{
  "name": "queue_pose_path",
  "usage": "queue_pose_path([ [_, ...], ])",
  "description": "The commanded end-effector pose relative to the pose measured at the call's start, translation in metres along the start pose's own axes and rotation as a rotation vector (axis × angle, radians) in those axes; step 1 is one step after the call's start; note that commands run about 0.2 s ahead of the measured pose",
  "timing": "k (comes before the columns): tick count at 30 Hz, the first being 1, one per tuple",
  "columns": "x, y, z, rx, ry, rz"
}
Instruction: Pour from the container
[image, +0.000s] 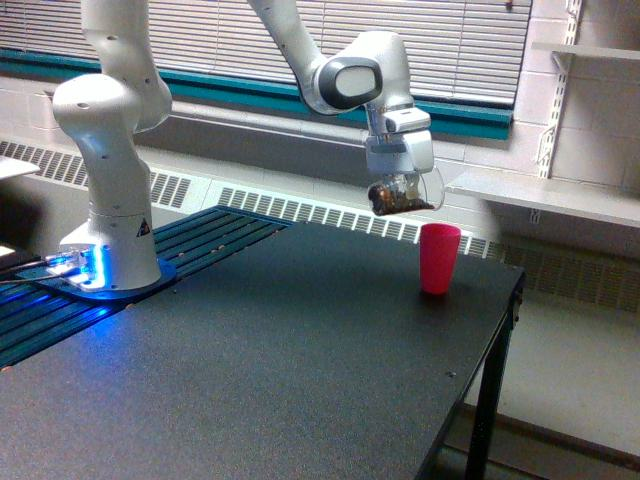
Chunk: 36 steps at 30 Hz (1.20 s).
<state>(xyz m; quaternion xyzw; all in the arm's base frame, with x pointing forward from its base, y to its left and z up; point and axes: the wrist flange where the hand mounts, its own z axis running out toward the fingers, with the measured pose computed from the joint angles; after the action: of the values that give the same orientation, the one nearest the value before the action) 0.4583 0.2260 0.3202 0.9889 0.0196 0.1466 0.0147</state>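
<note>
While the arm's base (108, 240) stands at the exterior view's left of the table (300, 360), the end effector (402, 178) grips the container (408, 195), tilted with dark contents, above-left of the pink cup (439, 258); pouring seems barely begun.

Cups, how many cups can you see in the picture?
2. A clear container with brown stuff inside hangs tilted in the gripper above the table. A pink cup stands upright on the black table, just below it. None seem hidden.
</note>
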Motion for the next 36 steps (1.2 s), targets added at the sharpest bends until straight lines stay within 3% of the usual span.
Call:
queue_pose_path([
  [1,0.017,-0.004,-0.008,-0.006,0.005,-0.034],
  [19,0.023,-0.025,0.01,-0.03,-0.056,-0.104],
  [36,0.031,-0.019,0.002,-0.076,-0.079,-0.126],
])
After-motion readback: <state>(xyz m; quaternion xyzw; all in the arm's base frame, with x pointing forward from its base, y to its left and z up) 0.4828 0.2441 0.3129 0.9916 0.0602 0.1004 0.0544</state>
